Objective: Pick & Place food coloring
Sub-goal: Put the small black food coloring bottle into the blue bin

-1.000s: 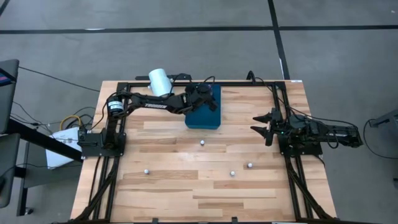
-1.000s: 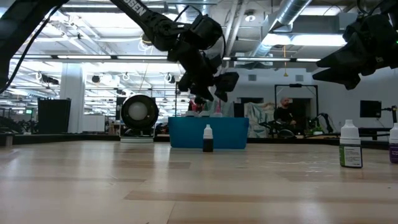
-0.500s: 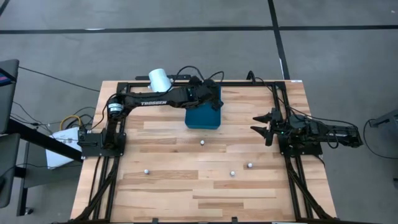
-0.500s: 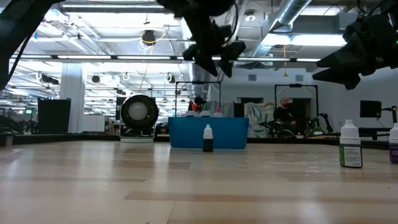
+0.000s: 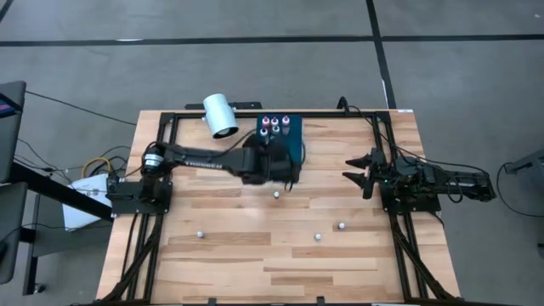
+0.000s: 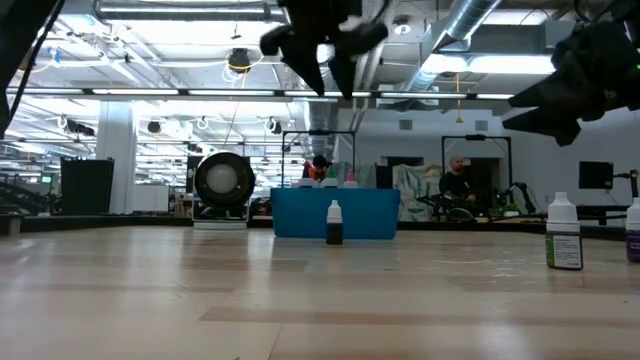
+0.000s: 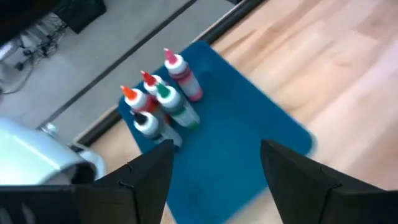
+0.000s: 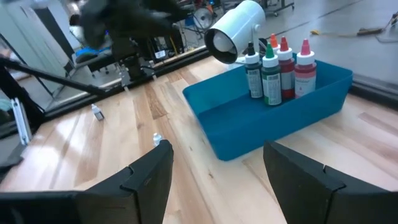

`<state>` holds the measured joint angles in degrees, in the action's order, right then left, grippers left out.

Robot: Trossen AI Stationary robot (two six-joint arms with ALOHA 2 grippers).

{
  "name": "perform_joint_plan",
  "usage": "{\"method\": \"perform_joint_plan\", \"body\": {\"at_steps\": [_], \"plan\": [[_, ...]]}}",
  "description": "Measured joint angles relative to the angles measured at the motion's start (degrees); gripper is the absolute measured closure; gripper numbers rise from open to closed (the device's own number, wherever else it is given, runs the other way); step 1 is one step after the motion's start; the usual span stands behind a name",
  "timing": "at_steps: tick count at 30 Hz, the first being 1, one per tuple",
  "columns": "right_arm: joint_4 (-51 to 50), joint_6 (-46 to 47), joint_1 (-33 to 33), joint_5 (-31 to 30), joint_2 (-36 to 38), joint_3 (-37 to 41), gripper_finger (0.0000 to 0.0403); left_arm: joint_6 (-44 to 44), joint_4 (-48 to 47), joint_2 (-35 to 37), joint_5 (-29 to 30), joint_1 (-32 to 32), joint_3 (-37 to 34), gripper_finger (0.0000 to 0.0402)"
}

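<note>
Several food coloring bottles stand upright in the far end of the blue tray, colored tips up. Others stand loose on the table: one just near of the tray, one at the left, two at the right. My left gripper hangs open and empty, high over the tray's near end. My right gripper waits open at the table's right side.
A large white cylinder lies at the far left, beside the tray. A black frame runs along the table's far edge and down past both arm bases. Bare wood lies between the loose bottles and the near edge.
My left gripper has risen and drawn back from above the tray's far end toward the near edge, turning its wrist as it went. It has stayed open and empty. The bottles in the tray, covered by the arm before, now show and stand as they were.
</note>
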<state>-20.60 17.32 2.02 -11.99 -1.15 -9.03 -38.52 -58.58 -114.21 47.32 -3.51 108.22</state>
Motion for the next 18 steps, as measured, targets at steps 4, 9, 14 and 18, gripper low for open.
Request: {"method": "perform_joint_plan", "body": {"at_steps": [4, 9, 14, 18], "plan": [[0.0, 5.2, 0.0, 0.0, 0.0, 0.0, 0.0163, -7.9, -4.7, 0.9, 1.1, -4.5, 0.0, 0.0168], [0.2, 7.3, 0.0, 0.0, 0.0, 0.0, 0.0163, -19.1, -11.5, 1.5, 4.2, -10.0, 0.0, 0.0168], [2.1, 7.3, 0.0, 0.5, 0.0, 0.0, 0.0163, -31.1, -19.8, 1.5, 8.3, -15.5, -0.3, 0.0168], [4.8, 5.7, 0.0, 1.8, 0.0, 0.0, 0.0163, -41.8, -28.8, 1.4, 11.1, -19.2, -0.5, 0.0168]]}}
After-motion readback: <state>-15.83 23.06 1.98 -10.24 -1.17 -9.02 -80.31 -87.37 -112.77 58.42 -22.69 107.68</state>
